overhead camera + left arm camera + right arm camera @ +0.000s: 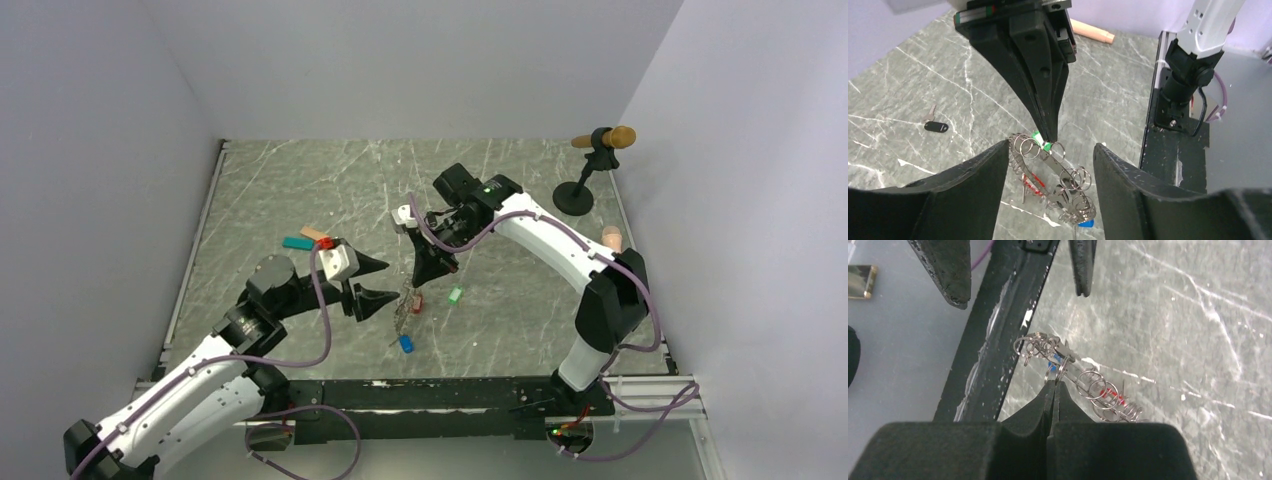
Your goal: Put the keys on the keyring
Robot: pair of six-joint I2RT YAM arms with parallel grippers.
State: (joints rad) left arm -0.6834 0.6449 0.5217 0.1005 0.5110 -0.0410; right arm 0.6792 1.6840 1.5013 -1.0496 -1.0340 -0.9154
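Observation:
The keyring (404, 306) is a thin metal band fringed with small wire rings. It hangs tilted from my right gripper (432, 272), which is shut on its upper end (1055, 384). My left gripper (374, 281) is open just left of it, and its fingers (983, 185) point toward the keyring (1068, 182) without touching it. The green key (456, 295) lies on the table to the right of the ring. The blue key (406, 344) lies below the ring's lower end. A red tag (1035, 181) shows by the ring's middle.
A teal block (297, 243) and a tan block (313, 233) lie behind my left wrist. A black stand with a wooden bar (590, 170) is at the back right. A black-headed key (935, 126) lies further off on the marble table (520, 320). White walls close three sides.

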